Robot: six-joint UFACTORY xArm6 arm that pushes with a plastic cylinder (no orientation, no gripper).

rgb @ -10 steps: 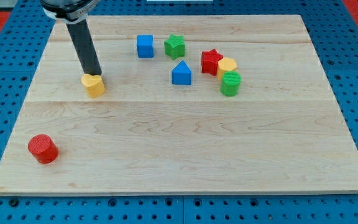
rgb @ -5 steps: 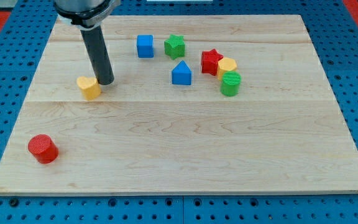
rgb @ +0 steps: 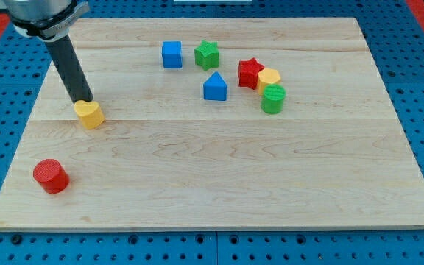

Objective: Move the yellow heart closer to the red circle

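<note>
The yellow heart (rgb: 89, 114) lies on the wooden board at the view's left, a little above mid-height. My tip (rgb: 82, 100) stands right at the heart's upper edge, touching it or nearly so. The dark rod rises from there up and to the left, out of the view's top. The red circle (rgb: 50, 176) stands near the board's lower left corner, below and left of the heart, well apart from it.
A blue square block (rgb: 171, 54) and a green star (rgb: 207, 54) sit at the top middle. A blue house-shaped block (rgb: 214, 87) lies below them. A red star (rgb: 250, 73), a yellow hexagon (rgb: 269, 79) and a green cylinder (rgb: 273, 99) cluster at the right.
The yellow heart has slid left and slightly down, nearer the red circle. My tip went from above the heart to its right side, then swung left to stand at its top edge.
</note>
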